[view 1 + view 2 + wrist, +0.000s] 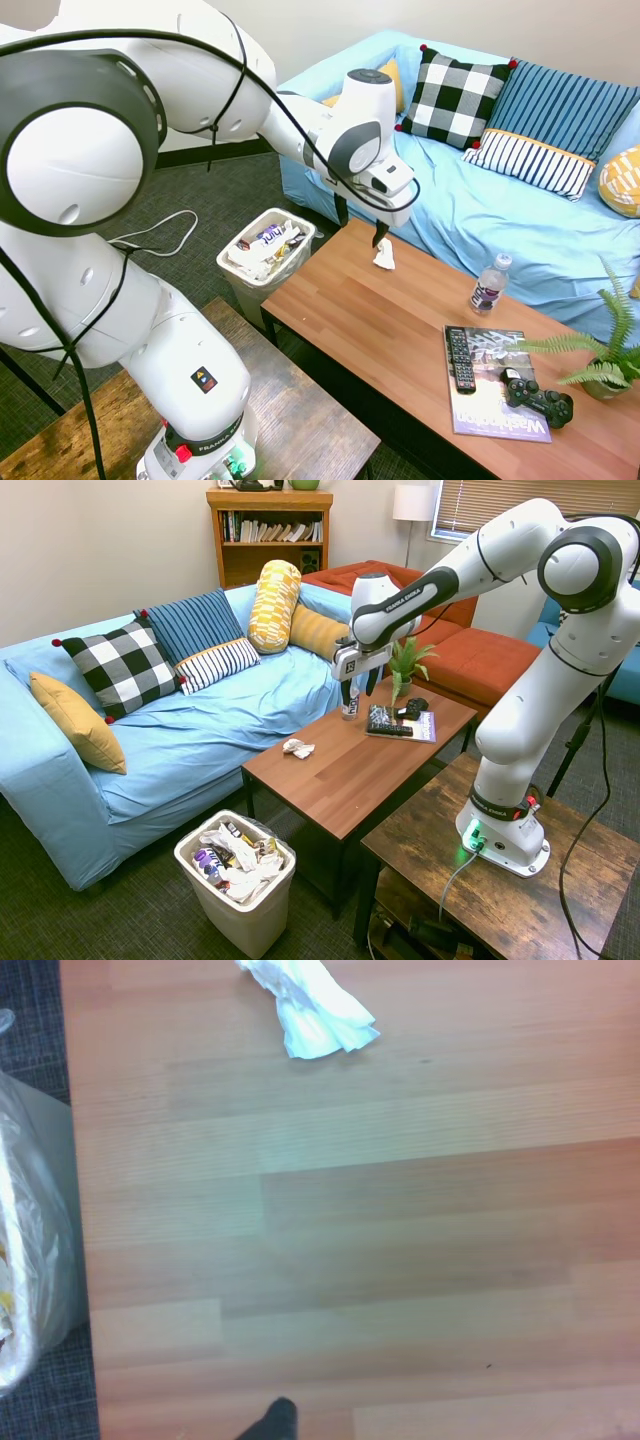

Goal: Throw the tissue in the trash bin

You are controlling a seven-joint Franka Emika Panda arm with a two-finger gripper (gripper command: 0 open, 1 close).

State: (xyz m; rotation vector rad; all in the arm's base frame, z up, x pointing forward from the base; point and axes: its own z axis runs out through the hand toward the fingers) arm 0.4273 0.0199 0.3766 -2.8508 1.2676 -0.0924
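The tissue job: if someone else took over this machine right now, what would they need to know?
End effector: empty, fingers apart, hanging above the coffee table.
Tissue: lying loose on the table near the sofa-side edge, not gripped.
Trash bin: on the floor off the table's end, already holding other rubbish.
Done: nothing yet.
Left: lower onto the tissue, grip it, carry it over the bin, let go.

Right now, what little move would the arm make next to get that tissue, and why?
Probably shift sideways until it is above the tissue, then lower. The tissue lies loose on the coffee table, the open, empty gripper hangs in the air off to one side of it, and the trash bin stands on the floor by the table's end.
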